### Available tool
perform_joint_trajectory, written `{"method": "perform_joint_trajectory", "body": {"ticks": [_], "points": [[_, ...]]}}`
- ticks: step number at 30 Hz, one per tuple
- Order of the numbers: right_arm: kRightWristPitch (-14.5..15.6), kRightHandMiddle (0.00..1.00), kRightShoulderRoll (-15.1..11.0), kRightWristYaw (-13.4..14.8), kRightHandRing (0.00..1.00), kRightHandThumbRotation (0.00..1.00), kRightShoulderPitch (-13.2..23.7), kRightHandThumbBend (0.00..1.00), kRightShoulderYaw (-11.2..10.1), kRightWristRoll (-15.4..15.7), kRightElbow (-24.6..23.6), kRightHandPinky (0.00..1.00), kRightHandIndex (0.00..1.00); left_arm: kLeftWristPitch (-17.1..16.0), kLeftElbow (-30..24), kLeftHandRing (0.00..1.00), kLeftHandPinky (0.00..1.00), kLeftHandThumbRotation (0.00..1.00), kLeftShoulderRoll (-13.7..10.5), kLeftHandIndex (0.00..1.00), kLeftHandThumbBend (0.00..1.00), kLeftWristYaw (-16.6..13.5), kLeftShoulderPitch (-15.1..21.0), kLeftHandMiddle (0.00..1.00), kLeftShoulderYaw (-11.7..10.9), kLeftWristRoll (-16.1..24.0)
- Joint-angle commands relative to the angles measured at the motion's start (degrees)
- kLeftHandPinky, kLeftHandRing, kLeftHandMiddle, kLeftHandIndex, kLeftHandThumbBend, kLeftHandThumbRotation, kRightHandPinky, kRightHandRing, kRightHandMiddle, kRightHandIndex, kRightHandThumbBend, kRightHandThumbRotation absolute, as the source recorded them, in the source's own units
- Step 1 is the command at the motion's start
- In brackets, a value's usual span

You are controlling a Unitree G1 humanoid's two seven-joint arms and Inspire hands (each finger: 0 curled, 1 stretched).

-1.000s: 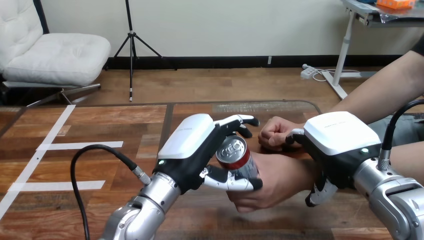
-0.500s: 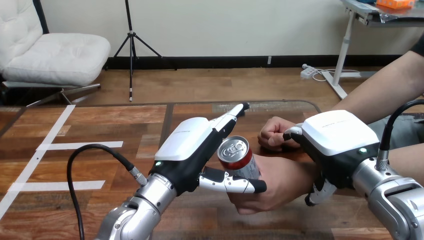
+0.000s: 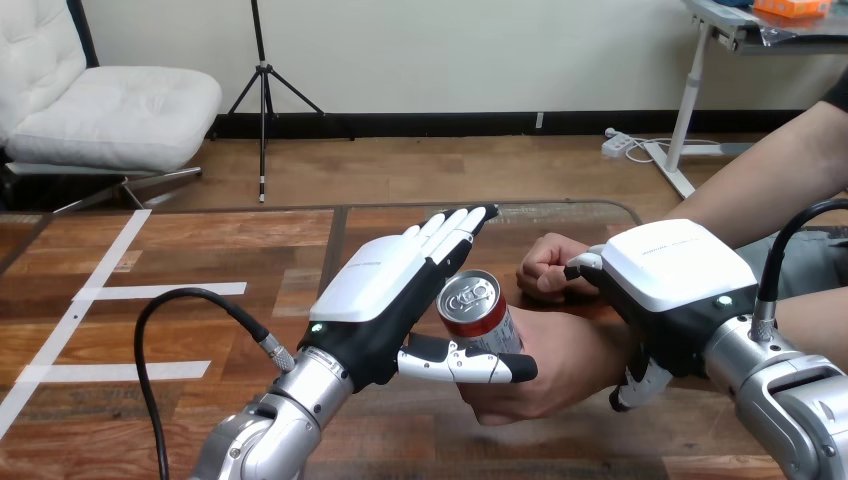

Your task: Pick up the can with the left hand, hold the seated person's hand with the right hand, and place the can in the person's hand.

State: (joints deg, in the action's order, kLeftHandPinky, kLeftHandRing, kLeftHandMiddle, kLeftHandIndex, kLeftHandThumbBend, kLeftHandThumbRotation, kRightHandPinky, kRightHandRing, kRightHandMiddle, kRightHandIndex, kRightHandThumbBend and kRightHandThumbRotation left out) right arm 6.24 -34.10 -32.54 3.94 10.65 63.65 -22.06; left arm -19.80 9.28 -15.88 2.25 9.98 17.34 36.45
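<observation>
At table centre we log the can (image 3: 478,312) upright in the person's near hand (image 3: 550,368); our left hand (image 3: 385,285), at its 9 o'clock, is released, fingers straight, thumb (image 3: 470,366) low across the front. Our right hand (image 3: 675,275), at 3 o'clock, is open over the person's wrist (image 3: 605,350). Risk: on pulling back, that thumb could clip and tip the can.

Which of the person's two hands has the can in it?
The nearer hand, with the can standing in it; the farther hand is a closed fist apart from it.
</observation>
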Motion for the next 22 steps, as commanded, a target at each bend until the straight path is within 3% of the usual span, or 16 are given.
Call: {"method": "perform_joint_trajectory", "body": {"ticks": [1,22], "points": [[-0.27,0.88,-0.49,1.49,0.88,0.04,4.12,0.95,-1.05,0.69,-0.91,0.83,0.84,-0.86,-1.42,1.00,1.00,0.68,-0.53,1.00,1.00,-0.46,2.73,1.00,0.42,0.11],[-0.22,0.87,-0.26,1.58,0.86,0.03,4.12,0.94,-1.11,0.86,-0.79,0.81,0.84,-1.10,-1.36,1.00,1.00,0.65,-0.69,1.00,1.00,-0.70,2.65,1.00,0.26,0.29]]}}
